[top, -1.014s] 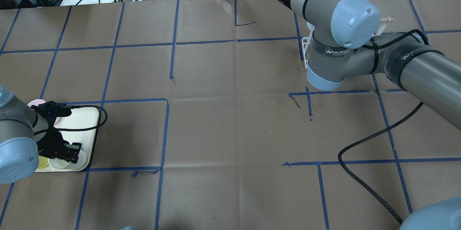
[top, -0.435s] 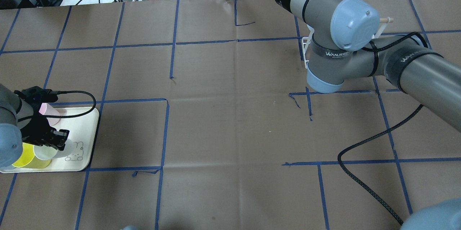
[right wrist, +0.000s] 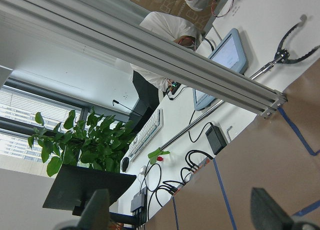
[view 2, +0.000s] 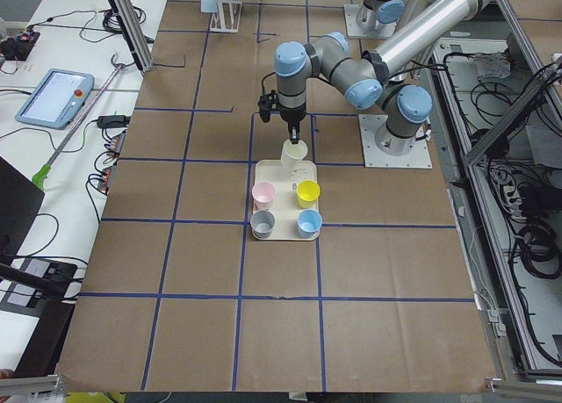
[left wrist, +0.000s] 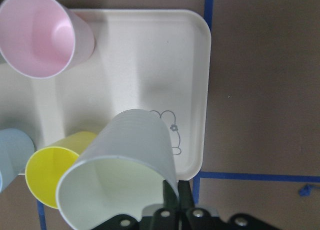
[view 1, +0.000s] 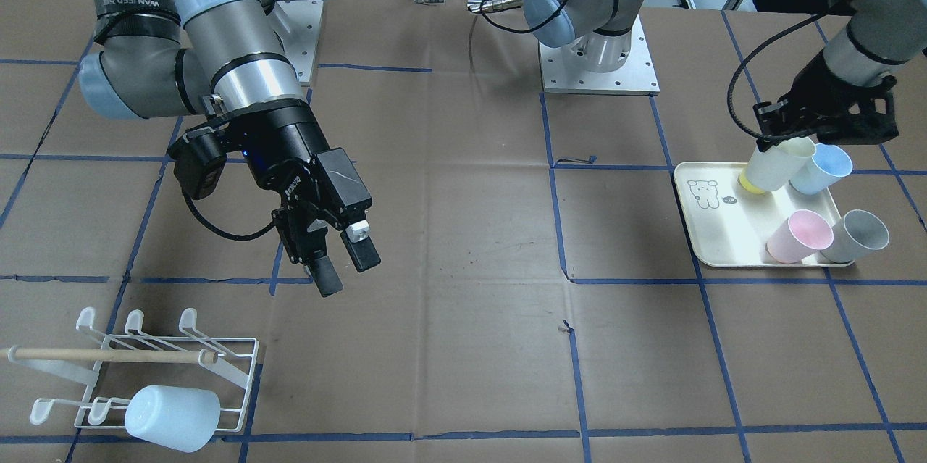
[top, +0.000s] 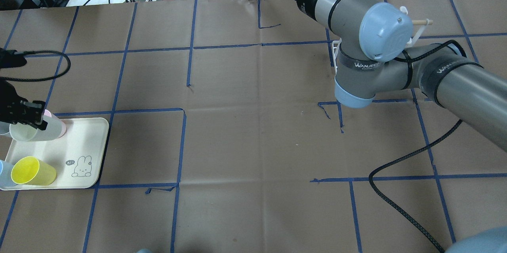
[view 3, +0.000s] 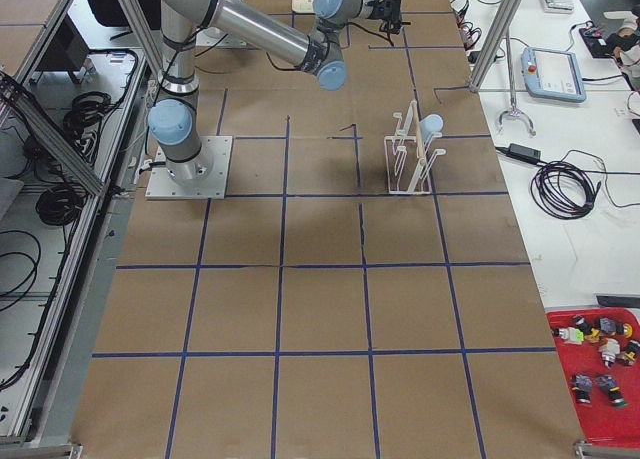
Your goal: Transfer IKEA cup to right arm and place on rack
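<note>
My left gripper (left wrist: 176,197) pinches the rim of the pale cup (left wrist: 120,170), which hangs tilted over the cream tray (left wrist: 165,54). On the tray stand a yellow cup (left wrist: 50,175), a pink cup (left wrist: 40,34), a blue cup (left wrist: 12,150) and a grey cup (view 1: 858,235). Farther across the desk (view 1: 463,231) my right gripper (view 1: 344,264) hovers, jaws wide apart, holding nothing. Beyond it the rack (view 1: 239,361) carries one light blue cup (view 1: 172,416) on its side.

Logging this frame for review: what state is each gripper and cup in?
Left gripper: jaws shut on white cup.
White cup: held above tray, mouth up.
Right gripper: jaws open, empty.
Yellow cup: upright on tray.
Blue cup: upright on tray.
Pink cup: upright on tray.
Grey cup: upright on tray.
Racked cup: hung on a rack prong.
</note>
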`<state>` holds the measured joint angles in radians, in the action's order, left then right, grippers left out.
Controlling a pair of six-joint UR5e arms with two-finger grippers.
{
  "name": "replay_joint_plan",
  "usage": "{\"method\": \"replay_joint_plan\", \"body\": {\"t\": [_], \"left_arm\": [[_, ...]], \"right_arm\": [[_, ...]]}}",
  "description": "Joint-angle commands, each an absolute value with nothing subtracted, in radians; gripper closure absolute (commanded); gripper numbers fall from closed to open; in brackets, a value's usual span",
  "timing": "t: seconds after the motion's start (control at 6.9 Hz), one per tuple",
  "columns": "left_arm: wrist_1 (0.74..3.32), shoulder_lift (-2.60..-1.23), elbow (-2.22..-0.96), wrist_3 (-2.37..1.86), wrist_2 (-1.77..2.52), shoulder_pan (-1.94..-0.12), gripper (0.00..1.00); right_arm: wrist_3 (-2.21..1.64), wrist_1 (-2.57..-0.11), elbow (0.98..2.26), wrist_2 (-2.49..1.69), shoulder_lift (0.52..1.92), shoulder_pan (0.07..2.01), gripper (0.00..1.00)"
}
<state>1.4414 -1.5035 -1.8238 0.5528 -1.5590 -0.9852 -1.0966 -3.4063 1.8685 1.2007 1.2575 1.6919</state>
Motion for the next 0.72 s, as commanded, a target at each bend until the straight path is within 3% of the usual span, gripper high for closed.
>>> {"method": "replay_joint_plan", "body": {"t": [0.0, 0.14, 0.58], "left_arm": [[1.572, -1.604, -1.581, 0.558, -1.392, -1.035, 1.00], [1.577, -1.633, -1.503, 0.567, -1.293, -1.066, 1.00], [1.517, -1.643, -1.511, 0.689, -0.902, -1.071, 1.00]], "right_arm": [[-1.204, -3.413, 1.913, 1.195, 1.262, 1.700, 0.00], [-1.236, -3.421, 1.933, 1.190, 1.264, 1.707, 0.00], [-1.316, -3.512, 2.002, 1.137, 1.299, 1.712, 0.00]]}}
